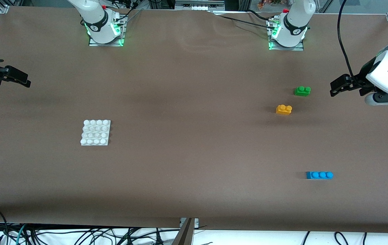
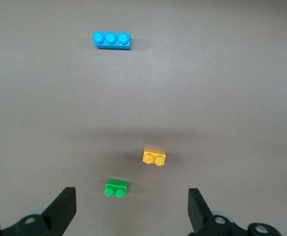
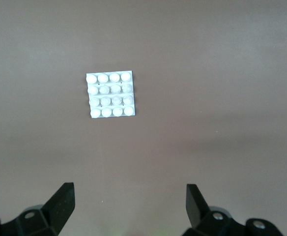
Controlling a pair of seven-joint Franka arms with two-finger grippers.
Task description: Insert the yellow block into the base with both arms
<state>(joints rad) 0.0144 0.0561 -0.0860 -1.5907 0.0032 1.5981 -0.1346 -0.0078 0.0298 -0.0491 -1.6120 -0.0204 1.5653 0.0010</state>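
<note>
Front view: brown table (image 1: 194, 190). Yellow block (image 1: 284, 109) lies toward the left arm's end, studs up. Green brick (image 1: 302, 91) sits near it at about 1 o'clock, apart, farther from the camera. Blue brick (image 1: 319, 175) lies well apart at about 5 o'clock from the yellow, nearer the camera. Base (image 1: 95, 132) rests flat toward the right arm's end, well apart from all bricks. Left gripper (image 1: 337, 85) hangs over the table's edge at the left arm's end, at 3 o'clock from the green brick. Right gripper (image 1: 18, 79) hangs over the other end. Both arms wait.

Left wrist view: left gripper (image 2: 131, 209) fingers (image 2: 64, 206) spread wide, nothing between them. Yellow block (image 2: 154, 157), green brick (image 2: 116, 188) and blue brick (image 2: 112, 40) all lie on bare table, none touching.

Right wrist view: right gripper (image 3: 130, 206) fingers (image 3: 62, 200) spread wide, holding nothing. Base (image 3: 111, 94) lies flat, studs up, alone.
</note>
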